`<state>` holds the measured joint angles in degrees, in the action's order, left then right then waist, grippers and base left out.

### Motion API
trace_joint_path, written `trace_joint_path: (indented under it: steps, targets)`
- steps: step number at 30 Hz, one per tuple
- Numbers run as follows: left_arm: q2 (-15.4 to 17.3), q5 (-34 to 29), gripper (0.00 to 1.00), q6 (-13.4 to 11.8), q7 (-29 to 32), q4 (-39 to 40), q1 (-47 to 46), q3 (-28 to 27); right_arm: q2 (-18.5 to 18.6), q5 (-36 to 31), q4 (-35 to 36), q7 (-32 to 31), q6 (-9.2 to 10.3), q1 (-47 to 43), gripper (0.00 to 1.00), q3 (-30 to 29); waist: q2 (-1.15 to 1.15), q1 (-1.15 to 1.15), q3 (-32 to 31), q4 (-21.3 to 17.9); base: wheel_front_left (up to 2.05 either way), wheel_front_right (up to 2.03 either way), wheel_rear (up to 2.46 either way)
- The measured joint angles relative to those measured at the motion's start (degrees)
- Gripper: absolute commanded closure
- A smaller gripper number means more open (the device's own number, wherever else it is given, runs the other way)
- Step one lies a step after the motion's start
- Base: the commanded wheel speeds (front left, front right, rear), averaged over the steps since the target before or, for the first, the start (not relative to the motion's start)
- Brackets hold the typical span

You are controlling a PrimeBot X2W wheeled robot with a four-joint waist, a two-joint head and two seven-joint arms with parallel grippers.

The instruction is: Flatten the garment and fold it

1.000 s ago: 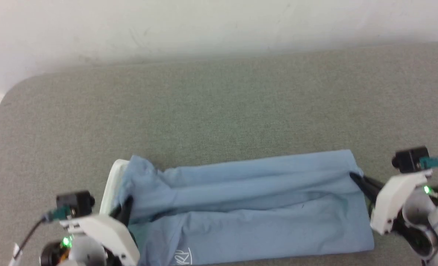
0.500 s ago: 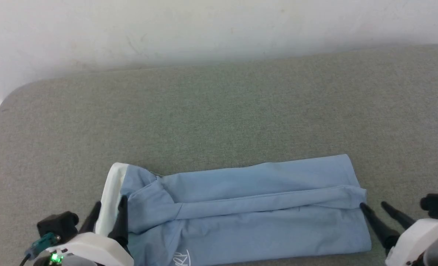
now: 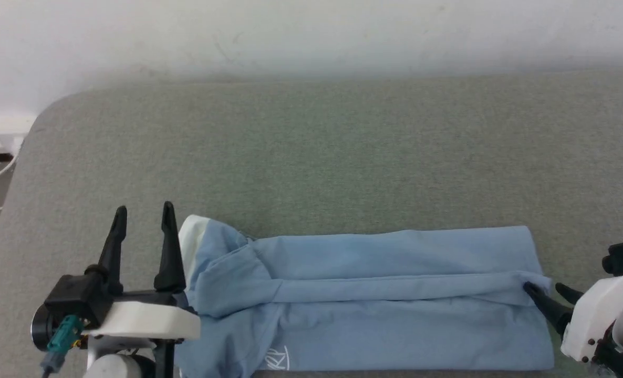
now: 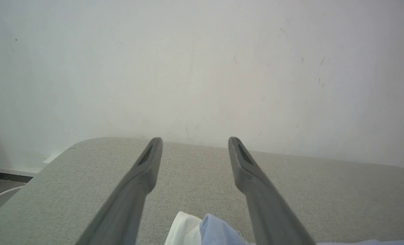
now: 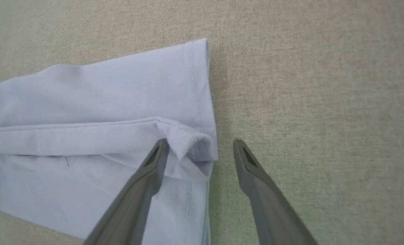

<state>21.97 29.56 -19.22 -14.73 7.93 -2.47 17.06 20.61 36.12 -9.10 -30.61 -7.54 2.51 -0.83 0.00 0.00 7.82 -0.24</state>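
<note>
Upholstery of grey-green woven fabric carries the light blue soft short-sleeved garment along its near edge. The garment is folded lengthwise into a long band, with its white collar at the robot's left end. The next fold probably brings 1 end over the other. Each grip should take all layers at a corner and lift evenly, so the long ridge stays closed. The left gripper stands just beside the collar, its 2 fingers wide apart, holding nothing. The right gripper, equally spread, straddles the hem corner with 1 fingertip at the raised fold, clamping nothing.

Near-left corner of garment off-frame
</note>
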Motion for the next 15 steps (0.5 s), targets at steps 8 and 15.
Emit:
trace_joint_path:
  steps: [8,15]
  targets:
    - [-4.44,-6.68,0.0,3.7,0.0,0.52,1.05,-2.32,-0.89,-0.59,-7.61,-8.66,0.0,4.56,0.0,1.37,0.0,0.0,1.4,3.05,0.0,0.0,0.0]
    - [-5.78,-9.24,0.0,6.01,0.0,-0.27,2.9,-3.79,-1.76,0.42,-8.55,-13.56,0.02,5.72,1.0,2.35,0.0,0.0,0.71,3.46,0.0,0.0,0.0]
